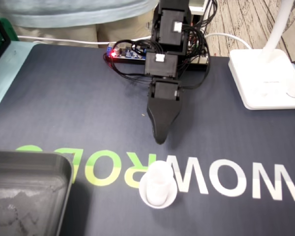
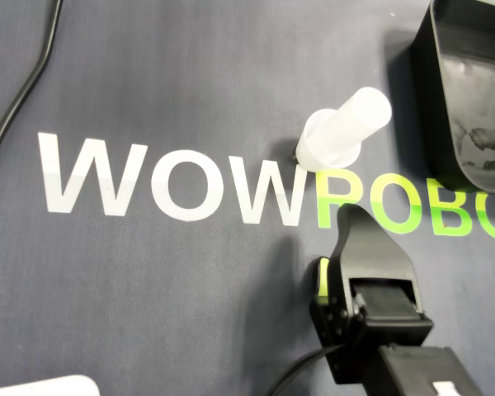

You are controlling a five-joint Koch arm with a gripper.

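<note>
A white plastic tube on a round flared base [image 1: 158,186] stands upright on the dark mat, over the "WOWROBO" lettering. From above, the white tube [image 2: 346,128] sits just above the letters. My black gripper [image 1: 160,139] points down at the mat a short way behind the tube in the fixed view, clear of it. In the overhead view the gripper [image 2: 352,213] ends just below the tube. Only one black tip shows, with a yellow-green strip along its left side, so the jaws lie one behind the other. Nothing is seen held.
A black tray [image 1: 29,164] fills the lower left of the fixed view; overhead, the tray [image 2: 433,66] is at the upper right. A white lamp base [image 1: 263,78] stands at the right. A controller board [image 1: 125,53] and cables lie by the arm's base.
</note>
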